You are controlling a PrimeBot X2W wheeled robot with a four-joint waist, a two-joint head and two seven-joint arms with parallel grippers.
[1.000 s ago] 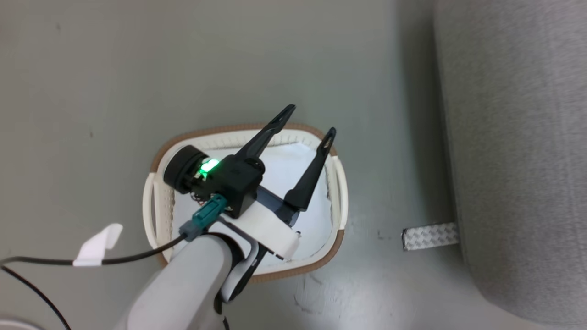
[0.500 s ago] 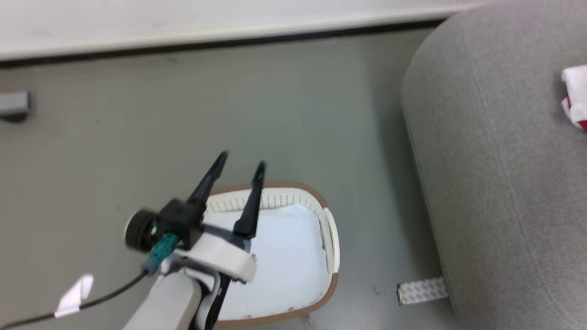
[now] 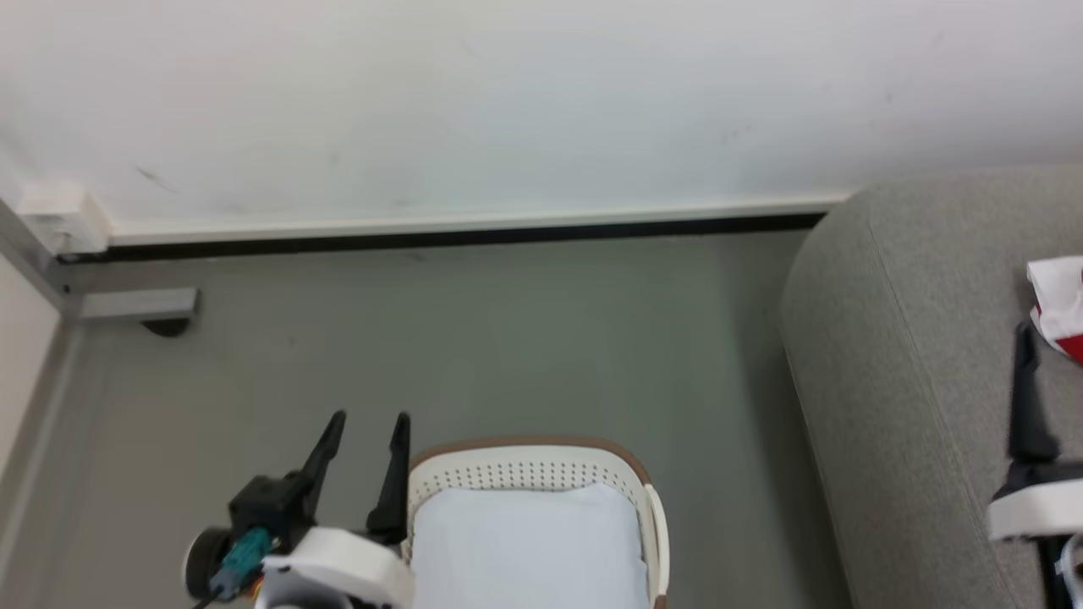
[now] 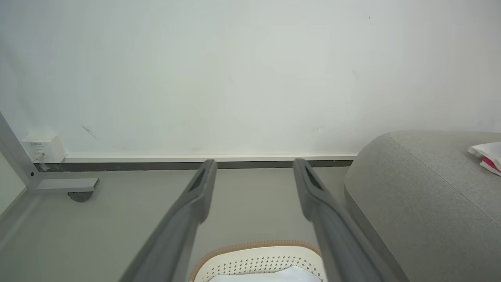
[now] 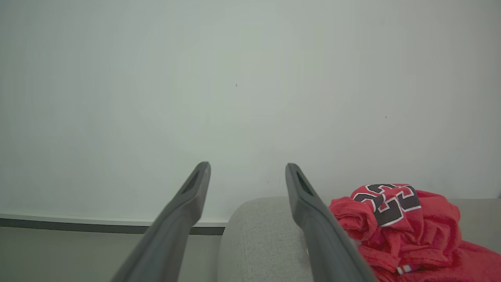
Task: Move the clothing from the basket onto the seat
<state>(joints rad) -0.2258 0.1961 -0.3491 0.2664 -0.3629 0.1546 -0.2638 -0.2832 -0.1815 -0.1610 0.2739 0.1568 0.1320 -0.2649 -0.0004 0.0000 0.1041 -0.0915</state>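
The cream basket [image 3: 541,465] with its brown rim stands on the floor at the head view's bottom centre; its far rim [image 4: 254,246] also shows low in the left wrist view. My left gripper [image 3: 370,420] hangs open and empty just left of the basket's far corner, its fingers [image 4: 253,164] pointing toward the wall. The red clothing [image 5: 395,223] lies bunched on the grey seat [image 5: 262,235], and a white and red part of the clothing [image 3: 1058,309] shows at the right edge. My right gripper [image 5: 247,168] is open and empty above the seat [image 3: 914,381], one of its fingers [image 3: 1028,397] just left of the garment.
A pale blue-white cushion [image 3: 525,541] lies flat inside the basket. A white wall with a dark baseboard [image 3: 440,239] runs along the back. A grey bracket [image 3: 140,304] and a white box [image 4: 43,147] sit at the far left corner. Grey floor lies between basket and wall.
The head camera has tilted up, bringing the wall and the right gripper into view. My left gripper has come away from above the basket to its left side, still open.
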